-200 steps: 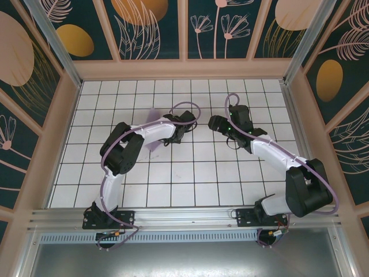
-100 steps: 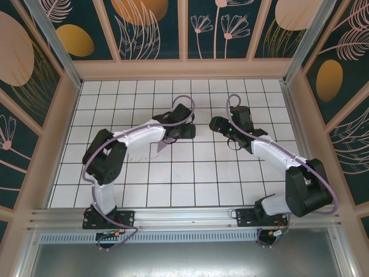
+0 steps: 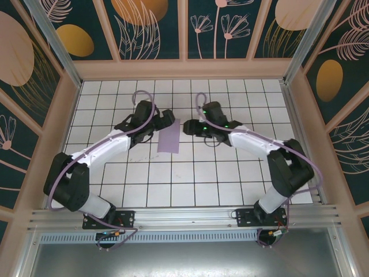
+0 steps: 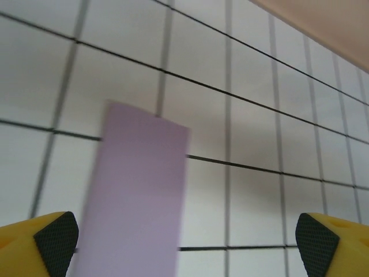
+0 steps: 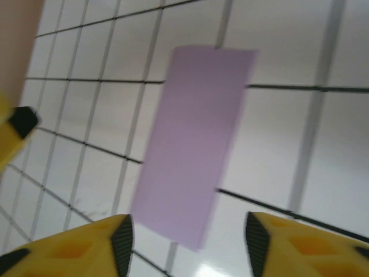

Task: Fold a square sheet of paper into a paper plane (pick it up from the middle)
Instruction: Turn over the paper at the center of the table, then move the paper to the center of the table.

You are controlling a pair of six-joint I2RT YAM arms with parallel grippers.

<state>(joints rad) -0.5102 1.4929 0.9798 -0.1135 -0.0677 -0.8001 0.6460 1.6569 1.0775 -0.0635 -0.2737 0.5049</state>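
The lilac sheet of paper (image 3: 169, 137) lies flat on the tiled floor as a narrow rectangle, about one tile wide and two long. My left gripper (image 3: 166, 120) hovers just off its far left corner, open, with the paper (image 4: 135, 196) below its left fingertip (image 4: 55, 234). From the right, my right gripper (image 3: 186, 128) faces the paper's long edge, also open. In the right wrist view the paper (image 5: 193, 138) lies ahead of the right gripper (image 5: 189, 242), nothing between the pads.
White tiles with dark grout cover the floor (image 3: 230, 173). Wooden rails and patterned walls (image 3: 184, 69) enclose it. A yellow fingertip of the left gripper (image 5: 17, 124) shows at the left edge of the right wrist view.
The left arm swung out to the left and its gripper moved back off the paper, which now lies flat. The right gripper moved left, close to the paper.
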